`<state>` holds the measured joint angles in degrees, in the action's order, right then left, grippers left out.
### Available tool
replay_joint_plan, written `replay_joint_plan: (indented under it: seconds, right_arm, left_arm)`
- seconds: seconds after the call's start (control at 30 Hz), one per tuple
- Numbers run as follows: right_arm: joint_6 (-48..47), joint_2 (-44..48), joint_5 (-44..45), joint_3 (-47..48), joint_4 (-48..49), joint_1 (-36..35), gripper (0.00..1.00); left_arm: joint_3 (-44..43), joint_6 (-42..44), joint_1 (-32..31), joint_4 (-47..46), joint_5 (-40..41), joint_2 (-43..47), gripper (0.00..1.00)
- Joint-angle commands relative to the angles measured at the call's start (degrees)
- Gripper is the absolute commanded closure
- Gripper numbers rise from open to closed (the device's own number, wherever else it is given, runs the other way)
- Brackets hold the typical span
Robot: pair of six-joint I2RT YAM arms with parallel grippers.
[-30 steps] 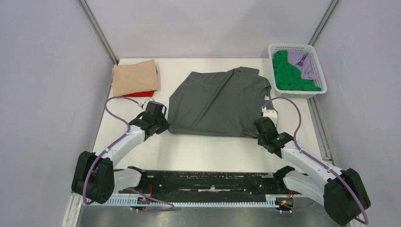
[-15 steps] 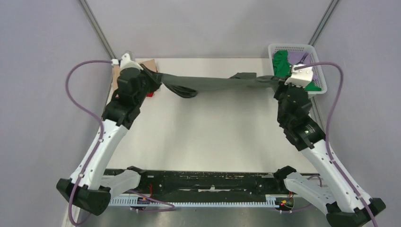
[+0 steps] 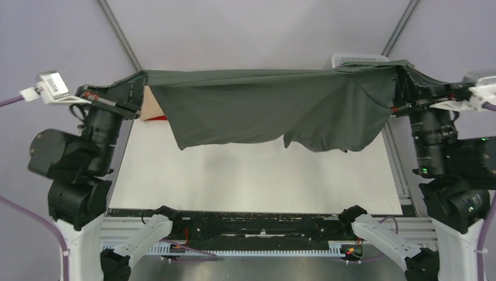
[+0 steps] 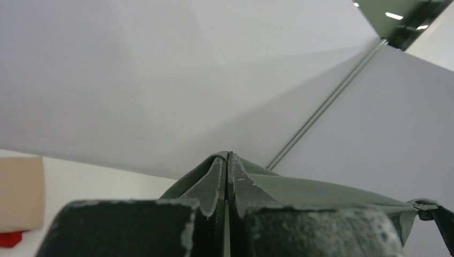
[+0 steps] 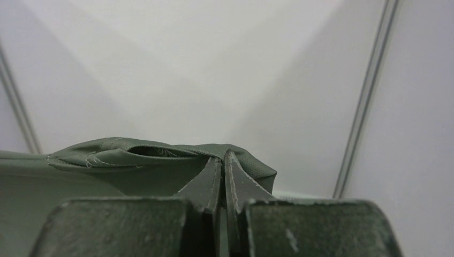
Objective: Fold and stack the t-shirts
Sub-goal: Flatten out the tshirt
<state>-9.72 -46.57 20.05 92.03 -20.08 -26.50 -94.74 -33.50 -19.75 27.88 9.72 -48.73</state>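
Between my left gripper and right gripper, each clamped on its upper edge, the dark grey t-shirt hung taut, presumably for spreading flat.

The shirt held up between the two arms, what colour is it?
Dark grey all over, no pattern. The shirt shows best in the top external view.

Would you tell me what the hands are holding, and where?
The dark grey t-shirt, hung between them: the left hand pinches one upper corner, the right hand the other.
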Motion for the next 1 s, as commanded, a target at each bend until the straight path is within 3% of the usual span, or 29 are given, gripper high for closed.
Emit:
replay_joint_plan:
  seconds: [0.0, 0.2, 0.33, 0.47, 0.53, 0.6, 0.67, 0.83, 0.87, 0.9, 0.97]
  right_arm:
    - [-3.6, 0.2, -7.6, 7.1, -3.2, 0.2, 1.00]
    - [-4.8, -0.1, -8.9, 7.3, -3.1, 0.1, 1.00]
    - [-7.2, -0.4, -5.9, 0.1, 0.4, 0.1, 1.00]
    - [-10.5, -3.3, -0.3, -11.2, 6.3, 0.1, 0.94]
    - [-13.1, -5.9, 2.5, -18.6, 11.0, 0.1, 0.97]
    - [-14.4, -10.4, 7.3, -25.8, 17.2, 0.3, 0.99]
    - [-13.1, -17.1, 8.3, -31.1, 22.9, 1.8, 1.00]
    - [-5.9, -41.4, -5.2, -30.5, 29.1, 6.8, 1.00]
    - [-5.0, -47.3, -5.6, -27.4, 28.8, 6.9, 0.96]
    - [-4.0, -52.4, -5.6, -22.5, 26.8, 6.9, 0.89]
    - [-2.0, -61.2, -5.0, -11.3, 17.5, 7.0, 0.61]
  left_arm:
    - [-3.4, 5.0, 0.2, 3.6, -1.0, 2.6, 0.98]
    - [-1.0, 4.8, 0.2, 3.4, -0.8, 4.6, 0.98]
    - [5.5, 5.5, 0.2, -0.8, -0.4, 3.2, 0.98]
    - [14.5, 4.9, 0.2, -4.1, 6.8, -1.6, 0.97]
    - [20.4, 3.3, 0.2, -6.2, 11.3, -5.3, 0.97]
    - [27.3, 2.3, 0.2, -9.4, 15.9, -10.6, 0.91]
    - [30.8, 0.3, 1.0, -11.8, 20.3, -19.3, 0.93]
    - [26.7, -5.1, 6.1, -13.8, 17.2, -44.0, 0.98]
    - [24.9, -5.1, 6.4, -14.4, 16.9, -47.2, 0.93]
    - [23.3, -5.1, 6.7, -14.3, 16.1, -50.1, 0.76]
    - [20.9, -4.1, 6.8, -15.3, 13.9, -52.4, 0.03]
